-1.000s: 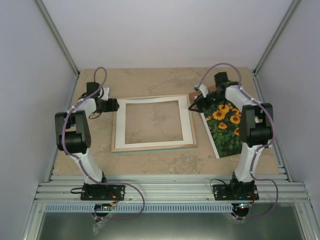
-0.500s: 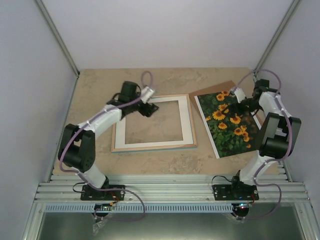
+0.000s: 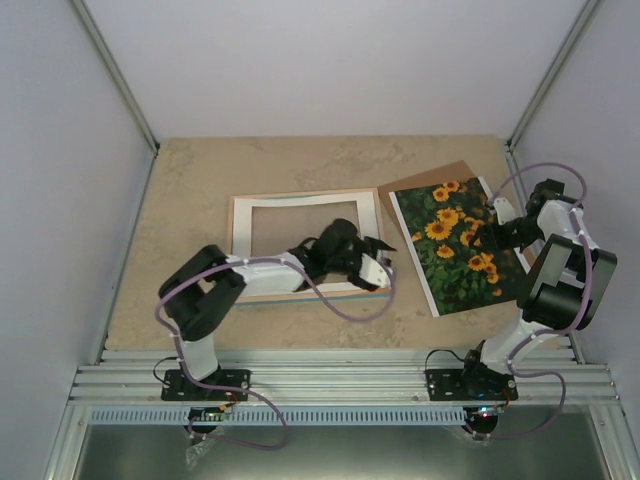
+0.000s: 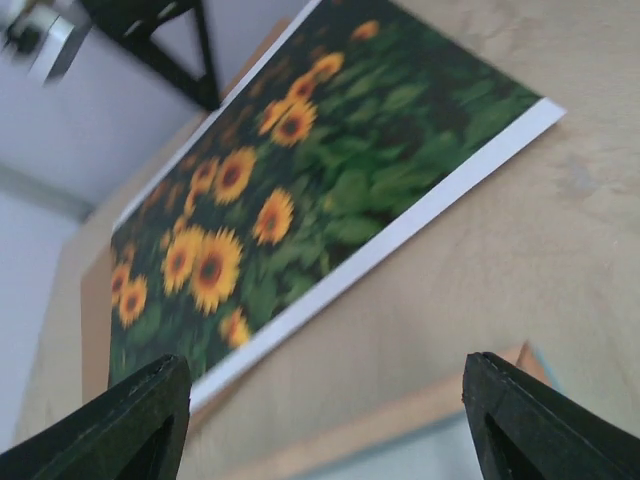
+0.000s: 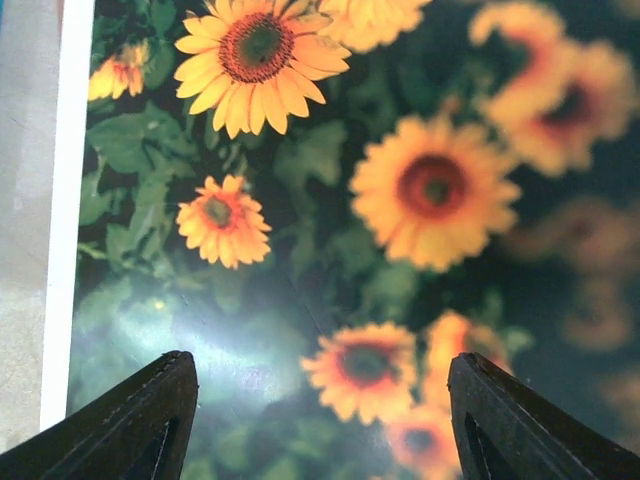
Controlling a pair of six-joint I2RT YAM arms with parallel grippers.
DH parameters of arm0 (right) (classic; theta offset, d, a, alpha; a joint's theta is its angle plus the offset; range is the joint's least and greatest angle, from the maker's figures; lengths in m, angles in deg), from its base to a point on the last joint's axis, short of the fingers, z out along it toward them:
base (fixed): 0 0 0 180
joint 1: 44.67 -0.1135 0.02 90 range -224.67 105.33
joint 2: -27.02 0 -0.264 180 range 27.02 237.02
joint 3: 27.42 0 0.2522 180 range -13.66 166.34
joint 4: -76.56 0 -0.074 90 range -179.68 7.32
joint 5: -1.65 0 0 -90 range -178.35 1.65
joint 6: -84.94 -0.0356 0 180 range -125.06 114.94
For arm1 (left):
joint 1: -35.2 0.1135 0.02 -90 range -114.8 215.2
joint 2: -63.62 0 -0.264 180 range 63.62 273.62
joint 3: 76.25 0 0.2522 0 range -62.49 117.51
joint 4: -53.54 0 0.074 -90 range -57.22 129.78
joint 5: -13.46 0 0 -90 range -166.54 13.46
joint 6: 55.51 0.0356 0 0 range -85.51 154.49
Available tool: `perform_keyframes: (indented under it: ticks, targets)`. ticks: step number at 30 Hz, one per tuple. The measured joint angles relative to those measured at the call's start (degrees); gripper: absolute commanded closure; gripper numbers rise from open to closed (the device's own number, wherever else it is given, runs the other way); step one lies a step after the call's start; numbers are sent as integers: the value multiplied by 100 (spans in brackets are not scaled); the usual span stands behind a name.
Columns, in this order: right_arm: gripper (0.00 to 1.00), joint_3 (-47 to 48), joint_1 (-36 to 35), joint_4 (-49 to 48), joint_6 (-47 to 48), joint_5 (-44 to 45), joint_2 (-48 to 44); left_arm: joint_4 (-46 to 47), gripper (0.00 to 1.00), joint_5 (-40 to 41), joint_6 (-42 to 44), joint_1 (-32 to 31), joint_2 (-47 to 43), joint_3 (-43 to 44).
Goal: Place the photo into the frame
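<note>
Top view: the left gripper [image 3: 380,246], above the middle of the white mat's [image 3: 305,198] far side half a second ago, is now reaching over the near right corner of the frame [image 3: 255,297]. The right gripper [image 3: 488,232] is hovering lower along the right edge of the photo [image 3: 450,250], which is lying unmoved on the brown backing panel [image 3: 440,175] right of the frame.

Left wrist: the left gripper [image 4: 325,420] is standing wide, gripping nothing, facing the photo [image 4: 300,180] across the surface [image 4: 500,250].

Right wrist: the right gripper [image 5: 320,420] is spread wide over the photo [image 5: 330,200].
</note>
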Motion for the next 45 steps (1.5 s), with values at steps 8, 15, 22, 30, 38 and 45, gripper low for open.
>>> perform_keyframes:
  ticks: [8, 15, 22, 30, 38, 45]
  targets:
    - [45, -37, 146, -221, -262, 227, 232, 588, 28, 522, 1860, -1049, 1080, 470]
    - [47, -330, 192, -645, -295, 282, 754, 876, 31, 992, 2638, -1191, 1733, 702]
    - [48, -636, 195, -1021, -234, 229, 619, 1300, 35, 1390, 3178, -1412, 2218, 1034]
    - [48, -1029, 227, -1464, -98, 118, 398, 1624, 66, 1827, 3473, -1681, 2798, 1628]
    - [37, -1043, 236, -1211, 111, -221, 306, 1434, 100, 1703, 3023, -1788, 2618, 1600]
    - [16, 81, 511, 131, 544, -1198, -481, 977, 100, 1676, 2022, -1766, 2297, 2424]
